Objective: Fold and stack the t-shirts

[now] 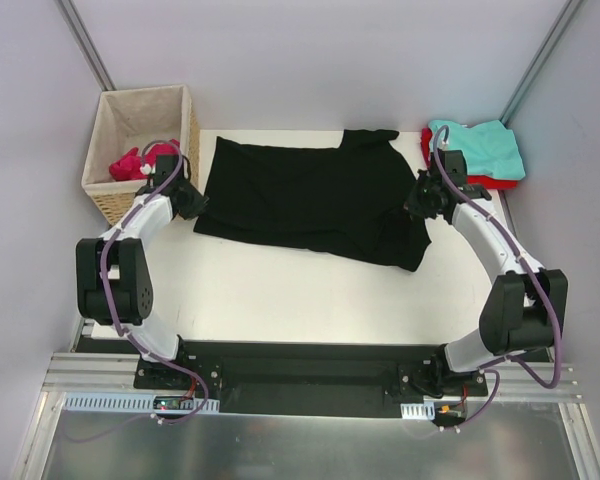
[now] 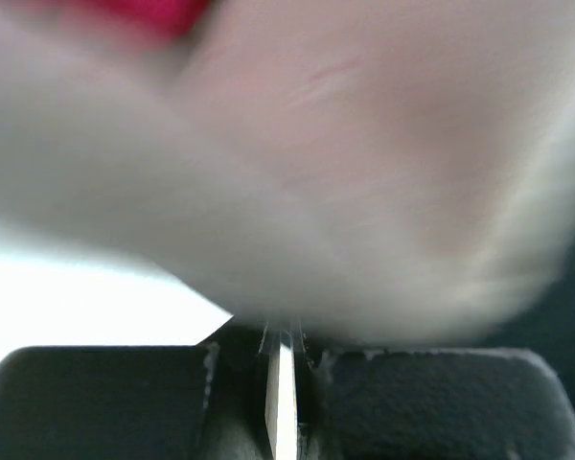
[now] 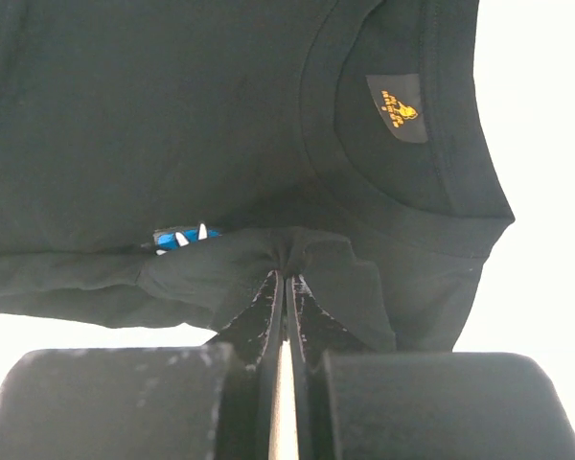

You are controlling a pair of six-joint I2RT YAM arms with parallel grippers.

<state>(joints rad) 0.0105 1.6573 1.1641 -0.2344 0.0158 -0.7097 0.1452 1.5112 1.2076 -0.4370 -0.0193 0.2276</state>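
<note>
The black t-shirt (image 1: 310, 195) lies spread across the table, collar end to the right. My right gripper (image 1: 420, 200) is at its right edge. In the right wrist view that gripper (image 3: 286, 273) is shut on a bunched fold of the black t-shirt (image 3: 172, 115) below the collar. My left gripper (image 1: 192, 200) is at the shirt's left edge. Its jaws (image 2: 283, 335) are shut, and a pale blur hides whether they hold cloth. A teal t-shirt (image 1: 480, 148) lies on a red one (image 1: 495, 183) at the back right. A pink t-shirt (image 1: 132, 165) sits in the basket (image 1: 105, 125).
The wicker basket stands off the table's back left corner, close to my left arm. Grey walls and slanted metal posts (image 1: 85, 45) enclose the table. The teal and red pile sits just behind my right wrist.
</note>
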